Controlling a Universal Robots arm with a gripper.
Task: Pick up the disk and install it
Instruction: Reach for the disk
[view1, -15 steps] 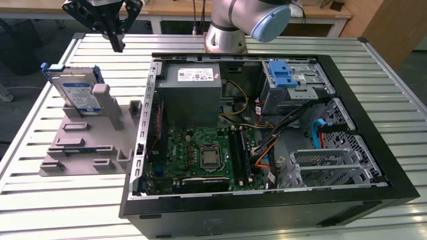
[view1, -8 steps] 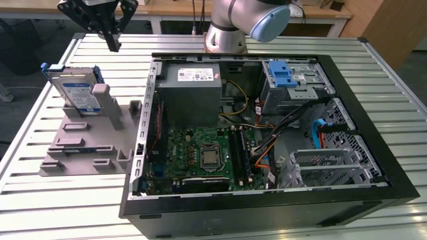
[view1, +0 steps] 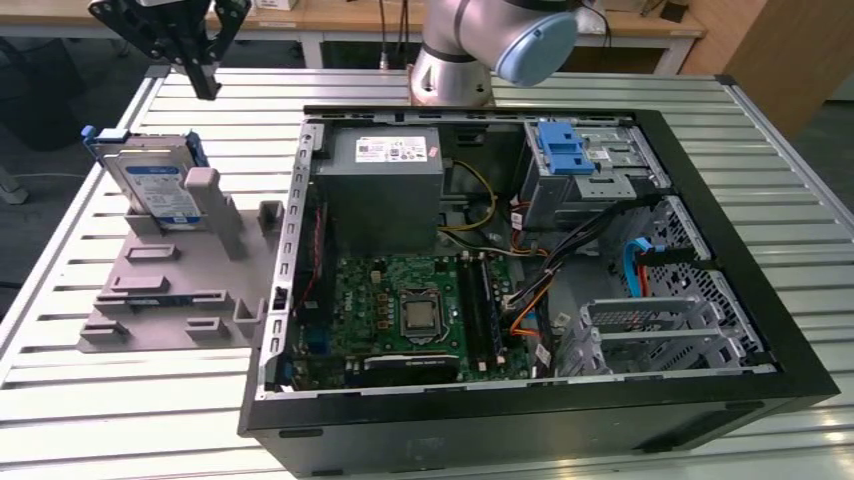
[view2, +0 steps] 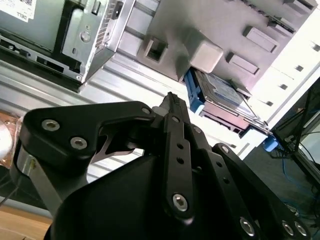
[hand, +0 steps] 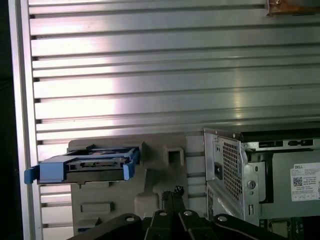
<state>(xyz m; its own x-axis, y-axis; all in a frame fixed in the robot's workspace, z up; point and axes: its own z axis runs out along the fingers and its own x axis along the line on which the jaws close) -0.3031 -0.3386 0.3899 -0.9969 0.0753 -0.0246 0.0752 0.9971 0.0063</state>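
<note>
The disk, a silver hard drive with a white-and-blue label and blue side rails, stands on edge in a grey holder at the exterior view's left. My gripper hangs above and behind it, well clear, fingers pressed together and holding nothing. In the second wrist view the disk lies beyond the shut fingertips of the gripper. In the first wrist view the disk shows edge-on, off to one side of the gripper.
An open black computer case lies on the slatted metal table, to the right of the holder. Inside are a grey power-supply box, a motherboard, a drive bay with a blue latch and loose cables. The arm's base stands behind the case.
</note>
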